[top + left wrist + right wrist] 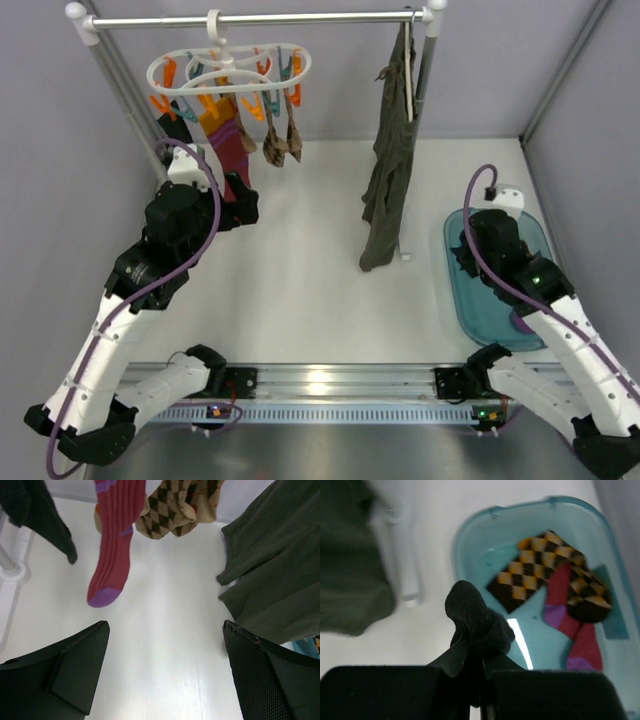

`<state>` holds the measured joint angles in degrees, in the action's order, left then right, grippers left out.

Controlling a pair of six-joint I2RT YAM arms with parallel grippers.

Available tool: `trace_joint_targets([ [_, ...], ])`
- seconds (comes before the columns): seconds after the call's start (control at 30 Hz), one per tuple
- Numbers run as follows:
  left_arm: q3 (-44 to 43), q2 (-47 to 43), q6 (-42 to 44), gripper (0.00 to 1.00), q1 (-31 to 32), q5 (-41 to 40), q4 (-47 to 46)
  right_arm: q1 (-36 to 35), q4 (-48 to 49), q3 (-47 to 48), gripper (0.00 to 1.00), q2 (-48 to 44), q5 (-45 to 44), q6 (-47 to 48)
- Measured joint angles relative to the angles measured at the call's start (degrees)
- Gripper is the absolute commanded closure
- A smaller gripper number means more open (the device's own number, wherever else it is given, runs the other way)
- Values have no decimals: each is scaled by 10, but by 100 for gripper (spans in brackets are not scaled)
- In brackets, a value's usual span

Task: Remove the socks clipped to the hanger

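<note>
The right tool is clenched on a black sock above the teal tub at right, placed to drop it onto the socks lying there. The left tool, spread wide, sits beneath the ribbed sock hanging from the far-left hanger, lined up to take it.

Hanger: white. Clips: orange and teal. Ribbed sock: magenta-red, purple toe and heel. Argyle socks: tan and dark brown diamonds, thin orange lines. Hanging sock: plain black. Garment: plain olive green. Tub: translucent teal. Checked sock: orange-yellow and dark brown diamonds. Magenta sock: purple patches. Bunched sock: black. Table: white.
</note>
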<state>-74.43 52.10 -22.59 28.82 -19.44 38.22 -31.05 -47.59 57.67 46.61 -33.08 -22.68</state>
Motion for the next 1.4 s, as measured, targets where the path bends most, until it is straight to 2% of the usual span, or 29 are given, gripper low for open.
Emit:
trace_joint_targets([
  [0.1,4,-11,2,2,0,-14,21,118,-1,-30,100,-3,22,5],
  [0.2,19,-27,5,2,0,-27,36,193,14,-34,8,16,50,6],
  [0.23,25,-33,7,2,0,-30,40,207,18,-35,1,26,62,8],
  [0.37,44,-49,19,2,0,-42,59,217,29,-45,1,57,113,18],
  [0.47,49,-62,26,2,0,-51,64,216,32,-47,1,42,159,31],
  [0.57,57,-88,27,2,0,-78,64,207,58,-49,1,-13,281,43],
  [0.63,66,-108,23,2,0,-102,64,189,119,-68,1,-55,394,36],
  [0.67,70,-118,19,2,0,-113,65,171,149,-80,1,-69,434,27],
  [0.77,75,-135,9,2,0,-137,65,19,243,-100,1,-63,497,7],
  [0.9,75,-137,0,2,0,-147,65,-235,302,-30,1,95,437,21],
  [1.0,74,-137,0,2,0,-152,65,-314,349,46,1,233,370,31],
  [1.13,70,-141,0,2,0,-160,67,-341,420,164,1,403,254,37],
  [1.3,41,-155,4,2,0,-160,69,-339,450,425,1,648,125,61],
  [1.4,24,-165,9,2,0,-160,68,-337,452,549,3,756,64,79],
])
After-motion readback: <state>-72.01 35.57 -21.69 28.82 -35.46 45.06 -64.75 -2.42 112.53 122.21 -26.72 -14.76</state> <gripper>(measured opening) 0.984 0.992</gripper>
